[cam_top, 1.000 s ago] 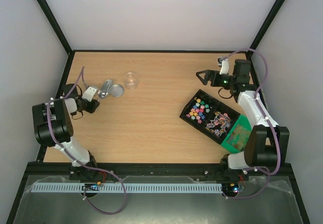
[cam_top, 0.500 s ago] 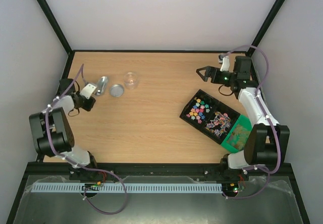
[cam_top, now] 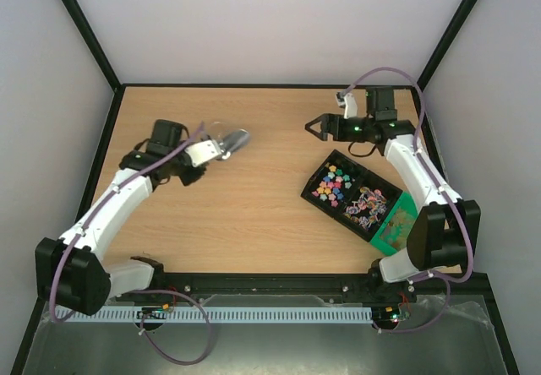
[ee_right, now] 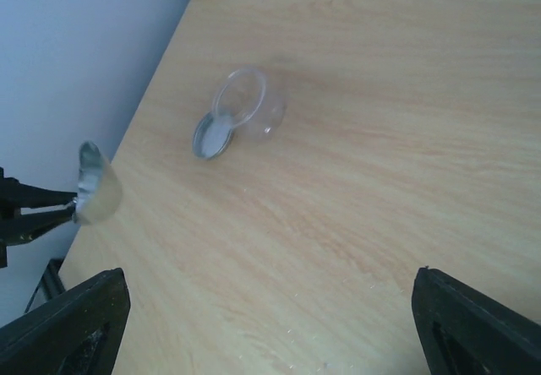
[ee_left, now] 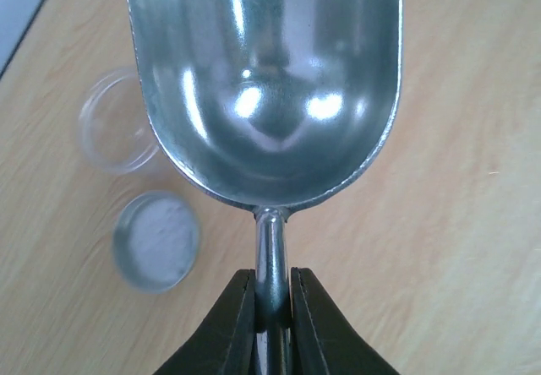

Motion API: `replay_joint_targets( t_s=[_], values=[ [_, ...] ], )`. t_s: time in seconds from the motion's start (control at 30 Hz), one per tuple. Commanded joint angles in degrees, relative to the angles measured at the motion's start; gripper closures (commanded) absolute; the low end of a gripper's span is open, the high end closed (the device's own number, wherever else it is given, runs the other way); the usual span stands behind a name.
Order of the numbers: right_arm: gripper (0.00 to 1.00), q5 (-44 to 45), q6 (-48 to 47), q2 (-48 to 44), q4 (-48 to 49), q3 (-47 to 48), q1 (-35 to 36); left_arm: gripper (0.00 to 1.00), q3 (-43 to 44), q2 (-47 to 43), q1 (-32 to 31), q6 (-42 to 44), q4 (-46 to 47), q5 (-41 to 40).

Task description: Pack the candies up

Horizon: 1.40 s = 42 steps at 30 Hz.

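Note:
The candies [cam_top: 332,182], tiny bright pieces in mixed colours, lie in the left compartment of a black tray [cam_top: 308,192] at the right. My left gripper [cam_top: 205,152] is shut on the handle of an empty metal scoop [cam_top: 233,142], held above the table left of centre. In the left wrist view the jaws [ee_left: 272,303] clamp the scoop's handle [ee_left: 272,248] below the bowl [ee_left: 266,79]. My right gripper [cam_top: 314,126] is open and empty, above bare table just beyond the tray; its fingertips [ee_right: 72,324] stand wide apart [ee_right: 270,333].
A clear round jar [ee_right: 247,100] and its metal lid [ee_right: 213,134] sit on the table near the scoop [ee_right: 95,193]; both show under the scoop in the left wrist view [ee_left: 118,122], [ee_left: 157,240]. The tray's middle compartment [cam_top: 367,205] holds wrapped pieces; a green section [cam_top: 397,228] lies beyond it.
My left arm has swung from the far left edge toward the middle, carrying the scoop up over the jar and lid. My right gripper has moved left.

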Motion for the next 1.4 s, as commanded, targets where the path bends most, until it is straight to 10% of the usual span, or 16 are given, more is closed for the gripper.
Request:
replay_joint_targets(
  t_s=[0.0, 0.57, 1.03, 1.37],
  values=[
    [0.09, 0.4, -3.1, 1.1, -7.9, 2.3, 4.7, 0.98, 3.0, -0.1, -10.0, -5.1, -5.0, -7.0],
    [0.49, -3.4, -10.7, 6.3, -15.5, 0.7, 15.8, 0.97, 2.8, 2.6, -29.6, -7.0, -2.5, -20.3],
    [0.86, -7.4, -7.7, 8.5, -13.7, 0.3, 17.0, 0.95, 4.1, 2.6, -31.7, -8.9, -0.6, -17.2],
    [0.99, -14.4, -9.3, 7.1, -13.7, -2.4, 16.0, 0.64, 0.9, -3.4, -18.7, -11.6, 2.3, 4.2]
  ],
)
